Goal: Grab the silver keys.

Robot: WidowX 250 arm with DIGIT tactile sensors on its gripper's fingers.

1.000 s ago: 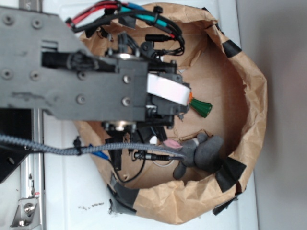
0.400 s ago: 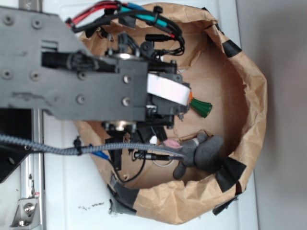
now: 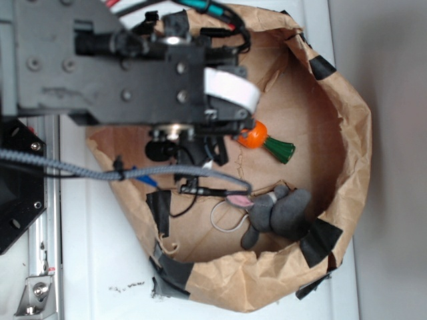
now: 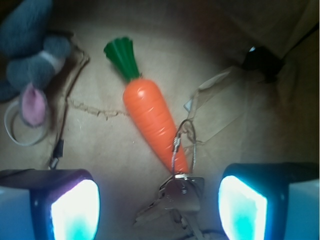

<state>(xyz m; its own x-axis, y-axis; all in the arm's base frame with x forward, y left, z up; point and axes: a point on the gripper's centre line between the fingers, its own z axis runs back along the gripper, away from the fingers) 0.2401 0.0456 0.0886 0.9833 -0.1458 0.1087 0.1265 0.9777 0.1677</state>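
The arm has slid away along the bag, so more of the orange carrot charm [image 4: 152, 120] now shows past it. The gripper [image 4: 159, 202] hangs wide open over the paper bag [image 3: 347, 120] floor, the silver keys [image 4: 176, 196] lying between its fingers [image 4: 75, 205], the carrot stretching away ahead. The grey plush bunny [image 4: 32, 60] lies well off to one side.

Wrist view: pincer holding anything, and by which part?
Nothing held. The pincer is open, one finger either side of the silver keys, which lie on the paper untouched.
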